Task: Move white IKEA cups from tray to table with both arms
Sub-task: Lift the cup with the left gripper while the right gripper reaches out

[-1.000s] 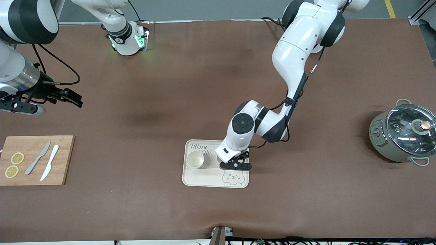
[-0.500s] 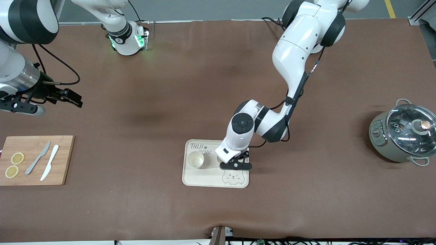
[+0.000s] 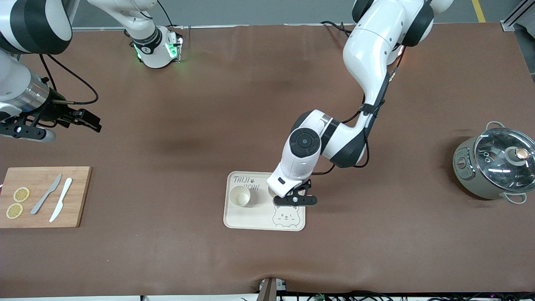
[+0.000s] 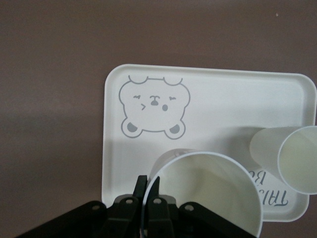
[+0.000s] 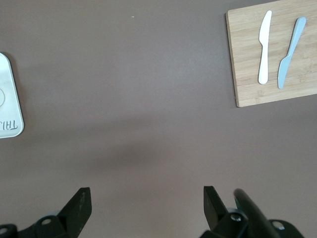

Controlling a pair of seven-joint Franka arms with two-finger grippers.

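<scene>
Front view: the left claw (image 3: pixel 291 199) hangs over the tray (image 3: pixel 255 221) at the edge toward the left arm's end of the tabletop (image 3: pixel 209 125), pinched shut on the rim of one white cup (image 3: pixel 272 193), which is mostly hidden under the wrist; the second cup (image 3: pixel 239 196) stands upright on the tray, mouth up, toward the right arm's end, close to the held one. The right claw (image 3: pixel 58 121) waits above bare mat, on the side of the cutting board (image 3: pixel 42 196) away from the front camera, jaws spread wide and holding nothing. A lidded pot (image 3: pixel 495 165) sits at the left arm's end of the tabletop. Left wrist view: the two fingers (image 4: pixel 141 191) close on the wall of the gripped cup (image 4: pixel 208 193), one inside and one outside; its open mouth faces the camera, so its long axis runs roughly vertical, and it is raised well clear of the tray (image 4: pixel 233 94). The other cup (image 4: pixel 290 153) stands just beside it, near the lettering. Right wrist view: the right claw (image 5: pixel 143 208) shows wide-set fingers over brown mat, a tray corner (image 5: pixel 10 99) at one edge and the board with two knives (image 5: pixel 277 49) at another. Judged step: the first cup is gripped and being taken off the tray; the next move calls for carrying it level past the tray edge and setting it upright on the tabletop.
</scene>
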